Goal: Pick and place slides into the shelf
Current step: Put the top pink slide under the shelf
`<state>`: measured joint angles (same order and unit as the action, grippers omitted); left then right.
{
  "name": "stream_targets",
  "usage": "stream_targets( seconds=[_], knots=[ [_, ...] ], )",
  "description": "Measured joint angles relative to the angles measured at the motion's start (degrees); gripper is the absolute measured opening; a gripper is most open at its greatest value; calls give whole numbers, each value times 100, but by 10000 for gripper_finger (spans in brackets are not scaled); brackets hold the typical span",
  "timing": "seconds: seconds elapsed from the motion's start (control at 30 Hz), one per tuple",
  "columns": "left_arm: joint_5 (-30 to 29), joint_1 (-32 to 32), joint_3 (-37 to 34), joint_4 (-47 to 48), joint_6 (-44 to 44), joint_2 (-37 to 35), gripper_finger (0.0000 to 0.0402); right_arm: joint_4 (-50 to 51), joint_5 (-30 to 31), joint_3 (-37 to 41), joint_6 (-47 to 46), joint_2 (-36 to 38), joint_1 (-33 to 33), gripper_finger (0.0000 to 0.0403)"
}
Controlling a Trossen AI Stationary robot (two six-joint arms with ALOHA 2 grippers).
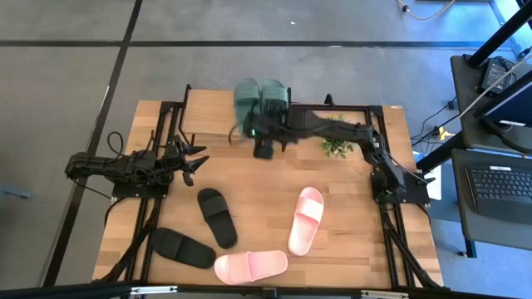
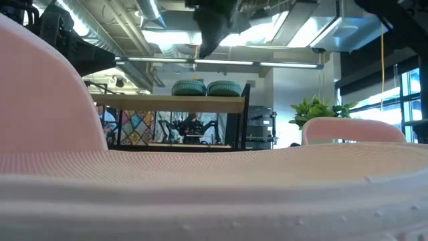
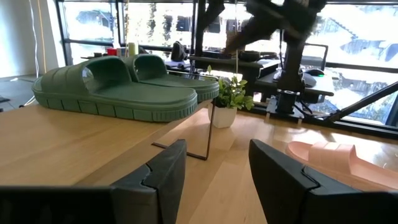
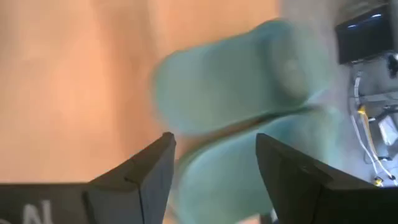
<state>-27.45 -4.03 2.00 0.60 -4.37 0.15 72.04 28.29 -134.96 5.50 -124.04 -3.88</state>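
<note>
Two dark green slides (image 1: 262,98) lie side by side, soles down, on the wooden top board of the shelf (image 1: 208,112) at the table's far side; the low view shows them (image 2: 206,88) up there too. My right gripper (image 1: 263,148) hovers open just near of them and above the table, with nothing between its fingers (image 4: 211,168). Two black slides (image 1: 218,216) and two pale pink slides (image 1: 306,220) lie on the tabletop. My left gripper (image 1: 198,162) waits open at the table's left, pointing level toward the shelf (image 3: 217,168).
A small potted plant (image 1: 335,145) stands right of the shelf under the right arm. One pink slide (image 2: 200,187) lies right at the near edge and fills the low view. Bare wood lies between the shelf and the slides on the table.
</note>
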Motion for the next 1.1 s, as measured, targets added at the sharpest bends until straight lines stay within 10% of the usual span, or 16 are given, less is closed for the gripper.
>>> stream_targets(
  seconds=[0.53,1.1],
  knots=[
    [1,-2,0,-2,5,0,169,1785,468,266,-3251,34,2792,223],
    [5,-2,0,-2,-4,0,169,1477,514,3943,-6427,18,4294,198]
  ],
)
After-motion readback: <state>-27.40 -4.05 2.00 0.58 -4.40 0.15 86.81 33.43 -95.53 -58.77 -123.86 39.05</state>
